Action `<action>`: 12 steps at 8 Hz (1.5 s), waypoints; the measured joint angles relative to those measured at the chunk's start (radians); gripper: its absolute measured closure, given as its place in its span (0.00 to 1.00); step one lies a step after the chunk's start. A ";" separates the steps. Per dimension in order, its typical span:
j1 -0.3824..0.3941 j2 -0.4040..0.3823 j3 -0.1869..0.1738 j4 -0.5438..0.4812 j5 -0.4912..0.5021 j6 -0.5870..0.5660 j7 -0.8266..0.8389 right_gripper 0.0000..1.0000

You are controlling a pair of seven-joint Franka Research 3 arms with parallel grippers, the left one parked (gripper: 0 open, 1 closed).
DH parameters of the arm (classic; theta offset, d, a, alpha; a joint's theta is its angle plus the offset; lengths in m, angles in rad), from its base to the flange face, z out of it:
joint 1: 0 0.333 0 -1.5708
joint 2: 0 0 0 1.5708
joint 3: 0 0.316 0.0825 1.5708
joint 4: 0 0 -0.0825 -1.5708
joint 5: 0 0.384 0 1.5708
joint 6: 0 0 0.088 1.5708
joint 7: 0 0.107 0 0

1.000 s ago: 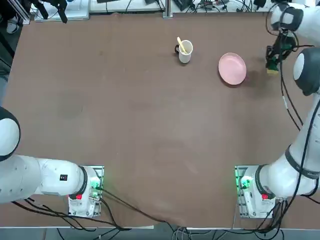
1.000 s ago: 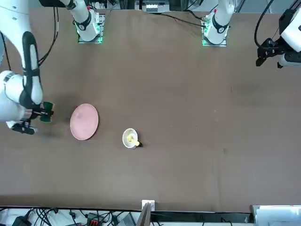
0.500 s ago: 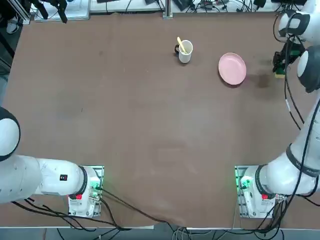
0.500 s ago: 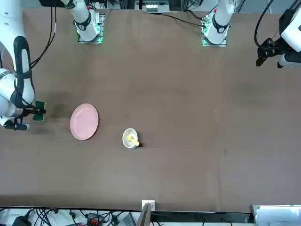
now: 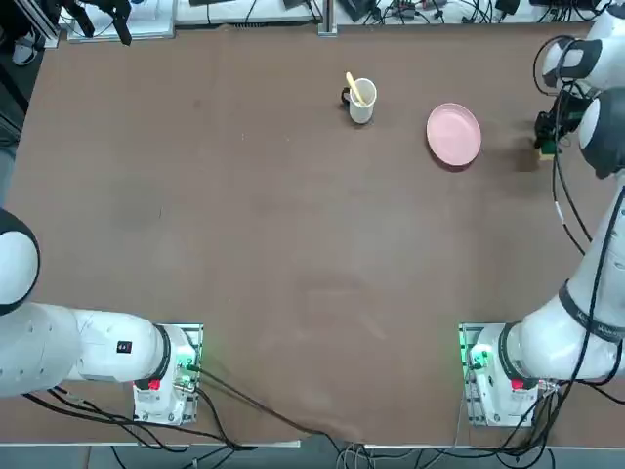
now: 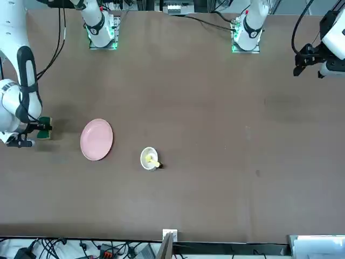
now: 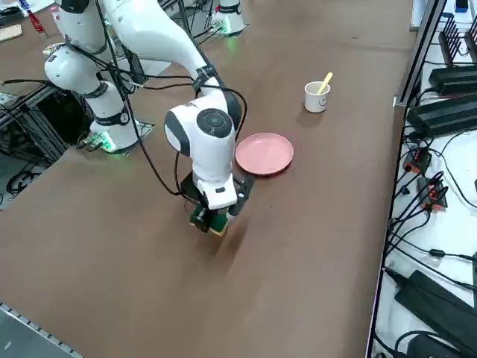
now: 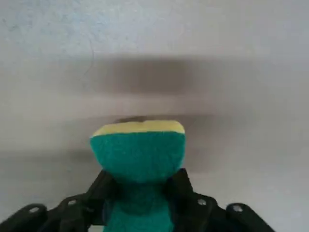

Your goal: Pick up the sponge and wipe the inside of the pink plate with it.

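Clearly the sponge [image 8: 138, 159] is pinched between the right gripper [image 8: 140, 193] fingers, beside the pink plate [image 5: 453, 134]; if the pinch slackens, it could be dropped short of the plate.

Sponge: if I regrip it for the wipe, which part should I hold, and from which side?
Take the sponge across its narrow soft sides, from above, as the right gripper has it: jaws pinching its middle, with the green-and-yellow end sticking out free to reach the pink plate.
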 joint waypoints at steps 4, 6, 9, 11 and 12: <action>0.003 0.004 0.008 0.002 0.000 0.007 -0.001 0.00; 0.013 0.000 0.012 0.029 0.000 0.007 -0.001 0.00; 0.081 -0.026 0.016 0.144 0.015 -0.035 0.019 0.00; 0.124 -0.045 0.017 0.266 0.043 -0.161 0.051 0.00; 0.133 -0.060 0.017 0.324 0.094 -0.234 0.053 0.00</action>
